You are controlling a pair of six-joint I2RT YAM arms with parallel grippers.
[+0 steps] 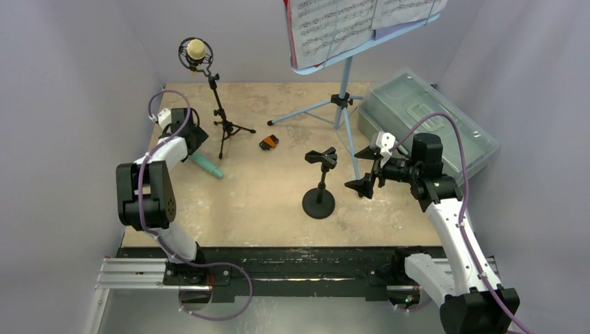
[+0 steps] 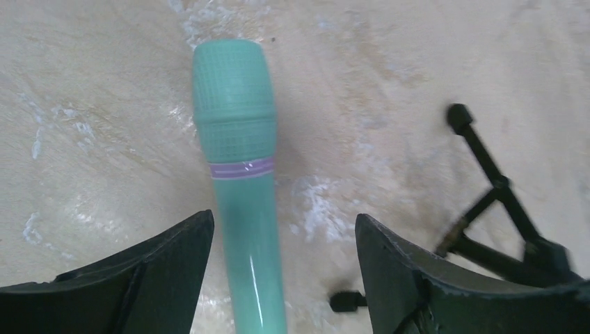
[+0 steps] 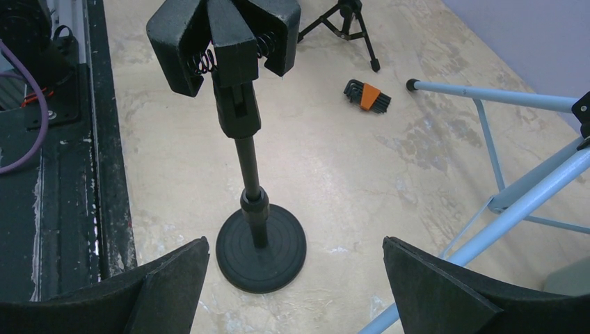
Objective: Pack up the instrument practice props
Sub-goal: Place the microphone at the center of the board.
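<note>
Between the spread fingers of my left pincer (image 2: 284,233) the teal plastic microphone (image 2: 236,139) lies flat on the beige tabletop (image 2: 417,83); my right pincer (image 3: 296,254), also agape, faces the black round-base pole (image 3: 259,243).

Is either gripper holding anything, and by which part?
Nothing is held. The left gripper is open around the teal microphone; the right gripper is open, facing the round-base pole.

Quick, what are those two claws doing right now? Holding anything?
Left gripper: open, straddling the teal microphone, not clamped on it.
Right gripper: open, holding nothing, facing the round-base pole.
</note>
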